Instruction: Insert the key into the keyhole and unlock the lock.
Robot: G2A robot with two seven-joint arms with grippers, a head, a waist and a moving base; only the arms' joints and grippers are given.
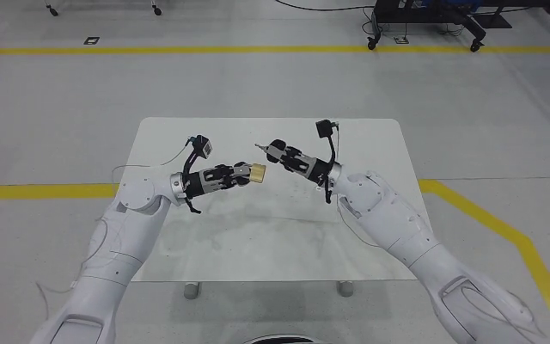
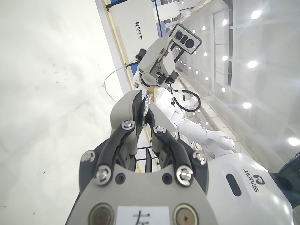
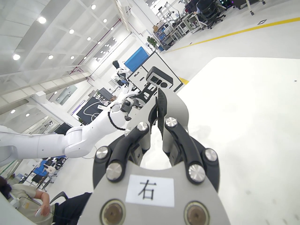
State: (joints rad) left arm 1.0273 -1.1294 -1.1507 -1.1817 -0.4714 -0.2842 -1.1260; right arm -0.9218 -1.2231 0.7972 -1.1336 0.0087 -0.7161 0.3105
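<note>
- Left claw (image 1: 244, 175) is clamping shut on the lock (image 1: 256, 174). The brass body is sticking out past the fingertips and being held in the air over the middle of the counter (image 1: 284, 245).
- Right claw (image 1: 269, 149) is pinching shut on the key (image 1: 259, 145), whose thin tip is poking out toward the left arm.
- Key is hanging just beside the lock, on its far side. The top view is showing a small gap between them.
- Claws are facing each other, tips close.
</note>
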